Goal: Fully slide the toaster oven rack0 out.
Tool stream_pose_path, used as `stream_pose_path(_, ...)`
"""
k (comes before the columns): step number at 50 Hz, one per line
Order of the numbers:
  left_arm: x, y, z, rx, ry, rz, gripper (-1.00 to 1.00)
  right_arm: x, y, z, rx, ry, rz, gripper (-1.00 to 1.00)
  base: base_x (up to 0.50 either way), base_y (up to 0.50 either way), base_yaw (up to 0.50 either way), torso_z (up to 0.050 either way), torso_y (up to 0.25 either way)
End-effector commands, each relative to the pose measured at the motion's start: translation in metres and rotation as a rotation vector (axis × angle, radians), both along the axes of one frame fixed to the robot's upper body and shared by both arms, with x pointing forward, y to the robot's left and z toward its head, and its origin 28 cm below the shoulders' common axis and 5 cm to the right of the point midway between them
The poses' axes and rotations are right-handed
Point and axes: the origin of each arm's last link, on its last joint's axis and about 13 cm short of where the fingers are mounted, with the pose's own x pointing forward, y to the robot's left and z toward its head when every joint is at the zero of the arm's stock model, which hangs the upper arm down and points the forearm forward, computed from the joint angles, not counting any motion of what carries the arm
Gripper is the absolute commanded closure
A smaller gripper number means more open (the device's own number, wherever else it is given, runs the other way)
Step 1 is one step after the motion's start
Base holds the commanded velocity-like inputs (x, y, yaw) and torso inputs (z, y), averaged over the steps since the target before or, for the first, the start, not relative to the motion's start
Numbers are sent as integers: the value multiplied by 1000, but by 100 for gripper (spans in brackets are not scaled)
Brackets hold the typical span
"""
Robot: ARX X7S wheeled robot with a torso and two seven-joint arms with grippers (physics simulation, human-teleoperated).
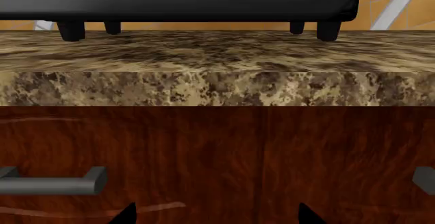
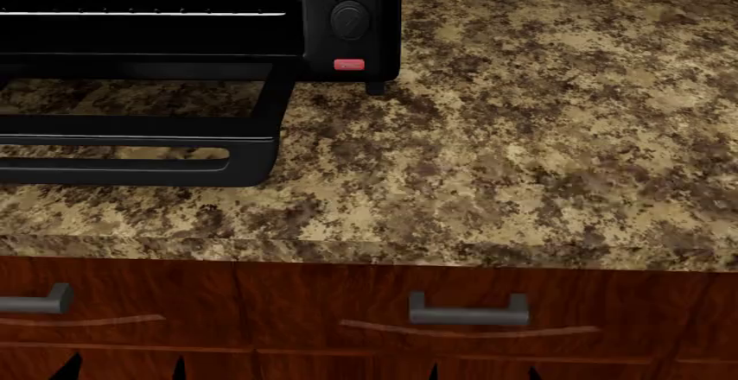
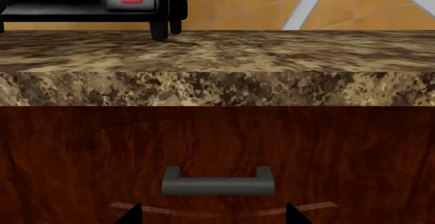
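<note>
Toaster oven [image 2: 346,17], door lowered, rack0 [image 2: 138,13] seated inside. Both hands (left hand [image 1: 214,216], right hand [image 3: 211,215]) are held spread in front of the bench [image 2: 519,164]. The silvery front bar should be gripped centrally and drawn straight outward.

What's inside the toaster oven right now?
In the head view, the toaster oven has its door folded down; inside, rack0 shows as a silvery bar. The cavity's upper and left parts are out of frame.

We see the black boxy toaster oven [image 2: 346,17] cut off by the head view's top and left edges, its silvery-barred wire rack [image 2: 144,13] running out of frame. Only dark fingertips of the left gripper [image 1: 214,215] and right gripper [image 3: 212,215] show, so we cannot judge their jaws.
</note>
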Motion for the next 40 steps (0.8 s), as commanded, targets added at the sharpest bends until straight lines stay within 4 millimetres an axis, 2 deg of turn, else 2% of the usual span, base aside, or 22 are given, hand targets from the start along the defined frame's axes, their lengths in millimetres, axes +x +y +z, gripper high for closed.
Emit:
stream_pose_path(1, 0, 0, 0, 0, 0, 0, -100, -1, 0, -2, 0, 3, 0, -100, 0, 0, 0, 0, 0)
stream_pose_path(2, 1, -1, 1, 0, -6, -9, -100, -1, 0, -3, -36, 32, -2, -100, 0, 0, 0, 0, 0)
stream_pose_path(5, 4, -2, 2, 15, 8, -16, -100, 0, 0, -4, 27, 17, 0, -100, 0, 0, 0, 0, 0)
stream_pose_path(10, 3, -3, 7, 11, -19, -12, -100, 1, 1, 0, -1, 11, 10, -100, 0, 0, 0, 0, 0)
stream_pose_path(15, -2, -7, 31, 41, -90, -59, -100, -5, 0, 15, -20, -16, 17, -100, 0, 0, 0, 40, 18)
stream_pose_path(16, -195, 18, -133, -38, 241, 155, -100, -147, 31, -129, 186, 164, -71, -100, 0, 0, 0, 0, 0)
stream_pose_path(17, 0, 0, 0, 0, 0, 0, -100, 0, 0, 0, 0, 0, 0, -100, 0, 0, 0, 0, 0)
stream_pose_path(25, -3, -1, 7, 29, -46, -14, -100, 0, 1, 6, -1, -13, 9, -100, 1, 0, 0, -8, 0)
stream_pose_path(31, -9, 0, 34, 28, -63, -32, -100, -4, -3, 25, -43, -33, 20, -100, 0, 0, 0, 50, 33)
stream_pose_path(35, -13, 2, 58, 49, -103, -63, -100, -5, -8, 45, -103, -52, 20, -100, 0, 0, 0, 50, 33)
stream_pose_path(38, -10, 5, 82, 78, -161, -64, -100, -4, -16, 66, -163, -80, 12, -100, 0, 0, 0, 50, 31)
stream_pose_path(40, -8, 6, 91, 94, -178, -65, -100, -3, -19, 76, -163, -84, 19, -100, 0, 0, 0, 50, 33)
